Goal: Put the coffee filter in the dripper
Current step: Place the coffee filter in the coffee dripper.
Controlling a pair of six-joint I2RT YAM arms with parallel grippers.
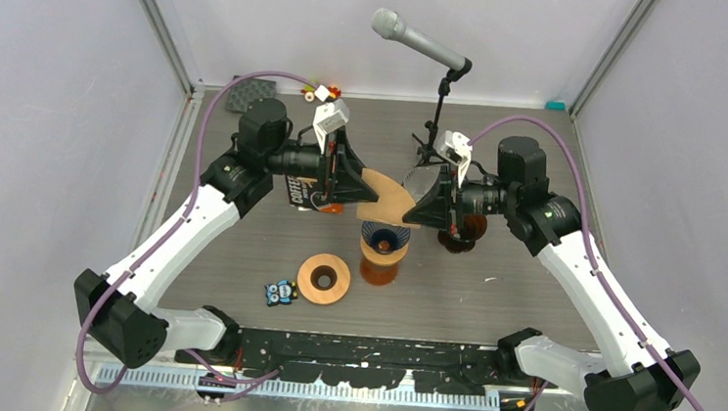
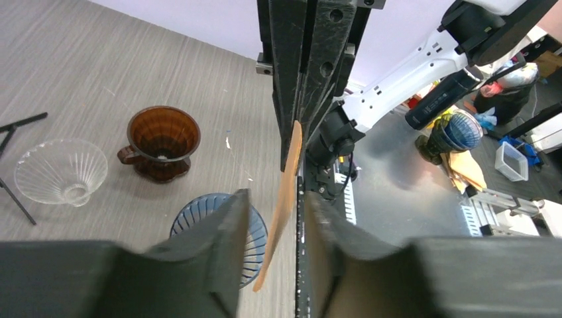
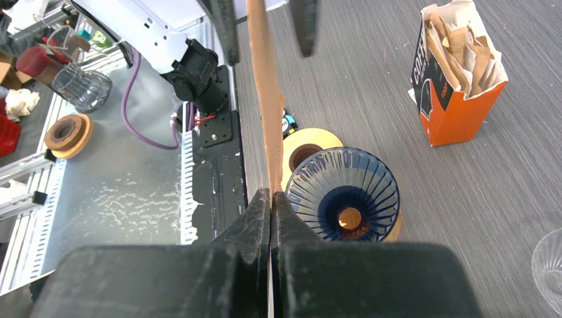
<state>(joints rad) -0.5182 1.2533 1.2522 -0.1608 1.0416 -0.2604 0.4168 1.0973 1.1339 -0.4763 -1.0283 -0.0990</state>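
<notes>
Top view: hanging the coffee filter mid-air between the 2 arms, directly over the blue dripper on its stand. Closing in from both sides with left gripper and right gripper, nose to nose. Not sitting in the dripper yet, so judging pickup done, placement pending. Leaving the filter box just behind the left gripper, out of play.

Left wrist: looking at the filter edge-on, folded flat, running down the gap of the left gripper. Standing spread, 1 finger each side of the paper, apparently not clamping it. Showing the blue dripper below, just beside the filter's lower tip.

Right wrist: pinching the filter's near edge with the right gripper, fingers pressed tight on the paper, so probably carrying it alone. Hanging the paper above the dripper's rim and beside it, not inside. Showing a wooden ring just beside the dripper.

Remaining, as a guess: opening the flat paper into a cone, lowering it into the dripper, releasing.
</notes>
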